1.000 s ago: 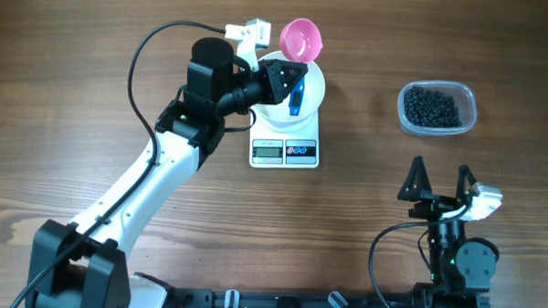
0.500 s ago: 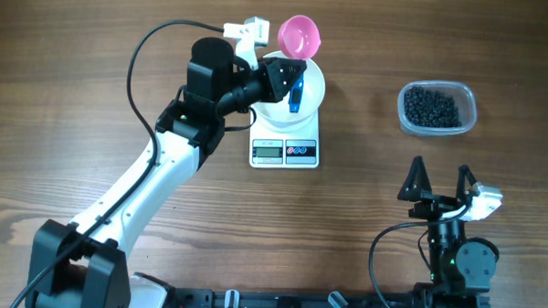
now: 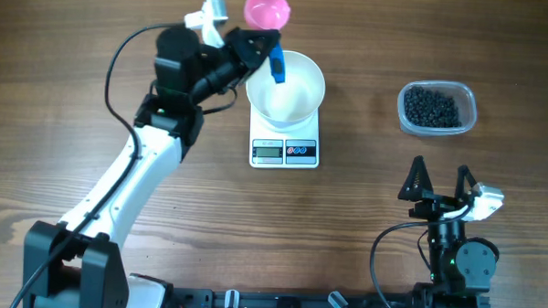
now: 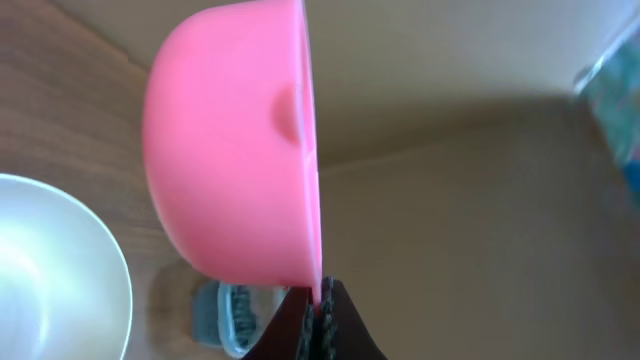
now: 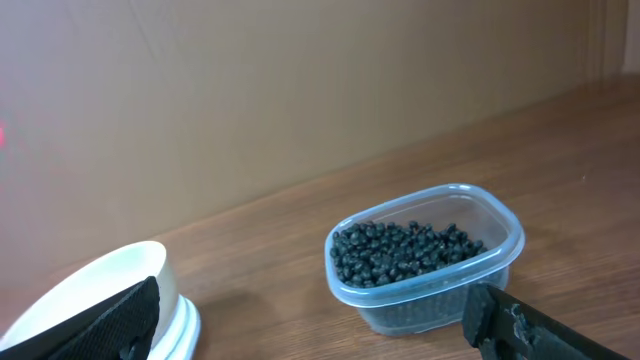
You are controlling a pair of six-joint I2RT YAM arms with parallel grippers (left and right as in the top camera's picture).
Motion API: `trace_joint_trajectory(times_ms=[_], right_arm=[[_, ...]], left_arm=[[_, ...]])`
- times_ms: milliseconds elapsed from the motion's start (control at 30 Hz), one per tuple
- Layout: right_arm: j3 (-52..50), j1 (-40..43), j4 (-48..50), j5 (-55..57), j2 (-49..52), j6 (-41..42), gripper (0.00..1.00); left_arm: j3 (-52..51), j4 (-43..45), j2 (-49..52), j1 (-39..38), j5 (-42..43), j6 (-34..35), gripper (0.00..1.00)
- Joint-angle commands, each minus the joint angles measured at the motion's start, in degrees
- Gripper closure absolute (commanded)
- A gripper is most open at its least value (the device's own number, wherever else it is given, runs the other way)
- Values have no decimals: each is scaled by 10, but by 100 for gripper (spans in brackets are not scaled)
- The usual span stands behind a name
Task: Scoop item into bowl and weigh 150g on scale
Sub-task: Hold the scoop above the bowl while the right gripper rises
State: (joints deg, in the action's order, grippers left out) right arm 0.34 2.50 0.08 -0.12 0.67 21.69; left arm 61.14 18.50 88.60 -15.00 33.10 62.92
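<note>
Gripping pink scoop [image 3: 266, 7], L claw [image 3: 269, 59] hangs by bowl [image 3: 290, 92] rim (beads [image 3: 431, 107] far right); R claw [image 3: 441, 167] open.

Two robot arms: the left arm [image 3: 127, 172] and the right arm [image 3: 455, 256]. Two grippers, one per arm: left gripper [image 3: 265, 55], right gripper [image 3: 440, 178]. One pink scoop [image 3: 265, 7] at the left gripper. One white bowl [image 3: 300, 68] and one scale [image 3: 284, 152] beside that gripper, the scale with one display [image 3: 268, 152] and two buttons [image 3: 301, 151]. One clear tub [image 3: 471, 111] beyond the right gripper holds black beads [image 3: 431, 108], too many to count.
</note>
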Motion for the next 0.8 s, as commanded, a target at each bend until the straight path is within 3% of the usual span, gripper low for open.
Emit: trace_joint_trajectory(times_ms=[0, 133, 267, 500, 600, 667, 700, 767], right_arm=[[0, -1, 10, 3, -4, 123, 0], [21, -1, 80, -134, -2, 132, 0], [122, -1, 80, -223, 44, 161, 0], [433, -1, -76, -456, 349, 95, 0], [494, -1, -75, -500, 456, 145, 0], [497, 0, -42, -504, 511, 250, 0], [497, -1, -28, -510, 529, 271, 2], [497, -1, 34, -572, 588, 302, 35]], left_arm=[[11, 10, 5, 10, 23, 155, 96], [11, 73, 5, 10, 33, 176, 96], [11, 120, 4, 2, 35, 227, 96], [11, 152, 4, -51, 3, 318, 96], [11, 152, 5, -71, -13, 353, 96], [11, 152, 5, -79, -26, 353, 96], [11, 152, 4, -82, -35, 353, 96], [11, 152, 4, -85, -55, 353, 96]])
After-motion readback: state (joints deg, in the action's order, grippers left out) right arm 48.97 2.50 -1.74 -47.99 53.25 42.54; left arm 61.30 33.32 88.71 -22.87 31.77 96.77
